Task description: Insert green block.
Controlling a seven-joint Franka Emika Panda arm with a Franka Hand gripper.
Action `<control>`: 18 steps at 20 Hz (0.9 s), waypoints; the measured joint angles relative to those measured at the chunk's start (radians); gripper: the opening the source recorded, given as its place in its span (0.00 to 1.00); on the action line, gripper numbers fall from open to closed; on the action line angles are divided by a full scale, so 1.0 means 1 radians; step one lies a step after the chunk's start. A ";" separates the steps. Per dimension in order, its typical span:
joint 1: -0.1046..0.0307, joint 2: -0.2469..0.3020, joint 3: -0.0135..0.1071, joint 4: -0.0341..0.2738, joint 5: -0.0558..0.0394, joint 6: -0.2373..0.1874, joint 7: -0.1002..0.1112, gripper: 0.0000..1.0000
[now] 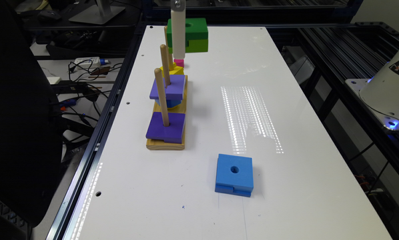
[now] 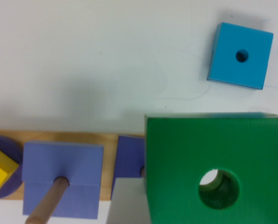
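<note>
The green block (image 1: 190,35) hangs in the air above the far end of the wooden peg base (image 1: 166,144), dark green on top and lime below, its side notch showing. My gripper (image 1: 178,50) is shut on it; a white finger (image 2: 125,207) lies against the block's side. In the wrist view the green block (image 2: 213,154) looms close, and its round hole shows white table through it. The farthest peg (image 1: 166,33) stands just to the exterior view's left of the block, partly behind the finger.
The base carries three upright pegs: a purple block (image 1: 166,128) on the nearest, a purple block over a blue one (image 1: 167,87) on the middle, a yellow piece (image 1: 174,70) by the far one. A loose blue block (image 1: 234,175) lies on the white table (image 1: 286,100).
</note>
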 joint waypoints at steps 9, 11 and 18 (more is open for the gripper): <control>0.001 0.028 0.006 0.017 -0.0058 0.007 0.008 0.00; 0.001 0.028 0.007 0.017 -0.0059 0.007 0.009 0.00; 0.001 0.028 0.007 0.018 -0.0059 0.007 0.009 0.00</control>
